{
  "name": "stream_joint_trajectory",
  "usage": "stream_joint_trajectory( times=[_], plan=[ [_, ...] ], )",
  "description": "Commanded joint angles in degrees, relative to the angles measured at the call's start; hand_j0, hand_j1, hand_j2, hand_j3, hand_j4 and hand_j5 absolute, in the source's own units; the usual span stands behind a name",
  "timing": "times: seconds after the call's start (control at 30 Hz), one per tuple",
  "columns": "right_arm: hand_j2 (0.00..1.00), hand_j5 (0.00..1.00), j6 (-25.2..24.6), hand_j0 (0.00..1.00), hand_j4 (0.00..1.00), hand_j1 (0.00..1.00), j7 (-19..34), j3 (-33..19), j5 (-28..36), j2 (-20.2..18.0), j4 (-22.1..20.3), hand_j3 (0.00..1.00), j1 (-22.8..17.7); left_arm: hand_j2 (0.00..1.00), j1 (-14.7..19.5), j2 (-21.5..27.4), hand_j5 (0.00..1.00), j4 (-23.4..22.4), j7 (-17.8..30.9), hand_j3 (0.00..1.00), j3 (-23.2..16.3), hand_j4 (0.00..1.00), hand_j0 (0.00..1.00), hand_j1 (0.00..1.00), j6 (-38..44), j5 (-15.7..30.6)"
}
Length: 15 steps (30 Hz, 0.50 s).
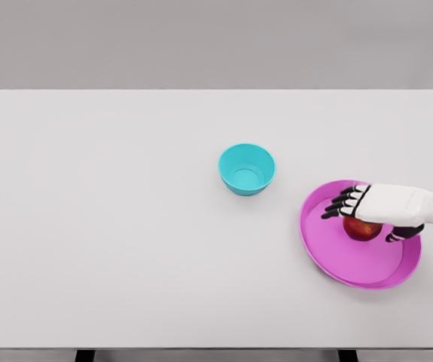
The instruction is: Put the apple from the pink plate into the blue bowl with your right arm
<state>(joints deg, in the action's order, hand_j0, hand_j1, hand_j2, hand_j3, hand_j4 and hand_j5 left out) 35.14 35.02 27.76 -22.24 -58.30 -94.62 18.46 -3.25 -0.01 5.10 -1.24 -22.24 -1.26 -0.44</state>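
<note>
Head view: apple [362, 229] is being covered on pink plate [359, 259] by right hand [373, 210], fingers spread, grip unconfirmed. Judged firm, smooth, roll-prone; sides are being favoured for grasp. Blue bowl [247, 169] is being left apart.

right hand [373, 211] reaches in from the right edge over the pink plate [330, 260] at lower right, fingers arched above the red apple [361, 229]. blue bowl [247, 169] sits near centre on the white table [111, 226].
</note>
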Motion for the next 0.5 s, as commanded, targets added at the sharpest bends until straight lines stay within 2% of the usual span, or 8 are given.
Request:
stream_joint_trajectory(
  times=[0.0, 0.4, 0.43, 0.47],
  plan=[
    [1.0, 1.0, -0.14, 1.0, 1.0, 1.0, -0.02, 0.72, 0.18, 0.47, 1.28, 1.0, 0.0, 1.0, 0.0, 0.01, 1.0, -0.01, 0.01, 1.0, 0.0, 1.0, 1.0, 1.0, 0.03, 0.0],
    [1.0, 1.0, -0.14, 1.0, 1.0, 1.0, -0.02, 1.51, 0.18, 1.35, 1.45, 1.0, 0.09, 1.0, 0.0, 0.01, 1.0, -0.01, 0.01, 1.0, 0.0, 1.0, 1.0, 1.0, 0.03, 0.0],
    [0.96, 0.96, -0.14, 0.96, 0.96, 0.96, -0.02, 1.51, 0.18, 1.35, 1.54, 0.96, 0.09, 1.0, 0.0, 0.01, 1.0, -0.01, 0.01, 1.0, 0.0, 1.0, 1.0, 1.0, -0.05, 0.0],
    [0.77, 0.77, -0.14, 0.77, 0.77, 0.77, -0.02, 1.51, 0.18, 1.35, 1.54, 0.77, 0.09, 1.0, 0.0, 0.01, 1.0, -0.01, 0.01, 1.0, 0.0, 1.0, 1.0, 1.0, 0.03, 0.0]
  ],
)
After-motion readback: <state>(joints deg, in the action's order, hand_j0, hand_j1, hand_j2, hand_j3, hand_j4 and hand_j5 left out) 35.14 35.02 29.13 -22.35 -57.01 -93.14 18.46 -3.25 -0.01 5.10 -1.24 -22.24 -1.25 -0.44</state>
